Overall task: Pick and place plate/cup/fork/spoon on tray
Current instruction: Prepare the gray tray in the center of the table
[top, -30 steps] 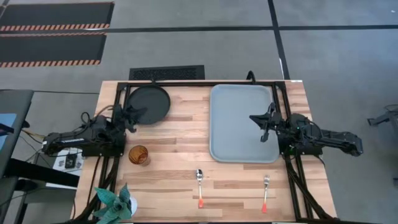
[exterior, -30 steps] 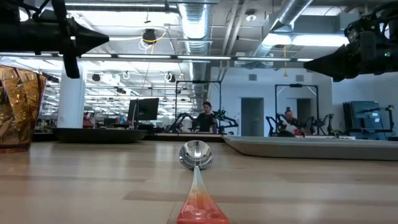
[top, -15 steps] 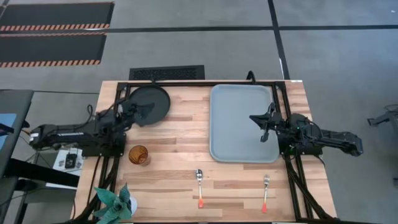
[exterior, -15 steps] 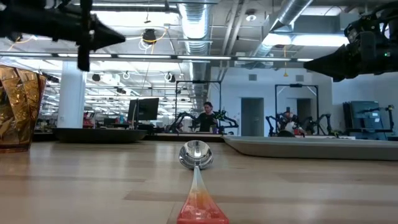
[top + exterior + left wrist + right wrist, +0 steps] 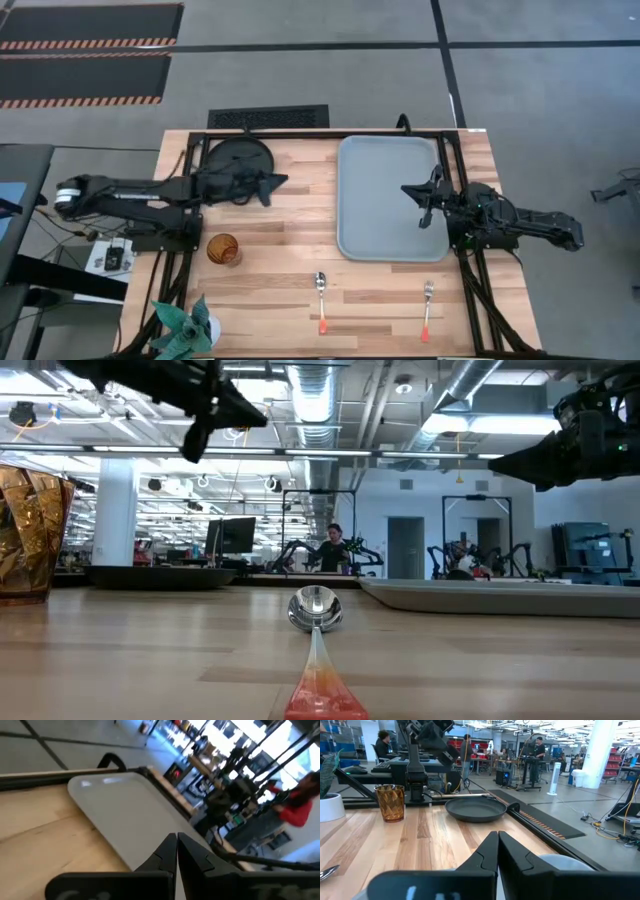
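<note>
The black plate (image 5: 238, 155) lies on the table at the far left, partly under my left arm; it also shows in the right wrist view (image 5: 476, 809). The amber cup (image 5: 223, 249) stands near the left edge. The spoon (image 5: 320, 298) and the fork (image 5: 427, 305) lie near the front edge. The grey-blue tray (image 5: 385, 215) lies at the far right. My left gripper (image 5: 282, 180) is shut and empty in the air, just right of the plate. My right gripper (image 5: 408, 190) is shut and empty above the tray's right part.
A potted plant (image 5: 187, 325) stands at the front left corner. Bare wood lies between the plate and the tray and in the middle of the table. In the low view the spoon's bowl (image 5: 315, 608) is close in front, and people stand in the room behind.
My left gripper has gone toward the table's right edge, reaching out across the plate and past its right rim, and has stayed at about the same height. Its fingers have stayed shut. The plate and the other things have not moved.
</note>
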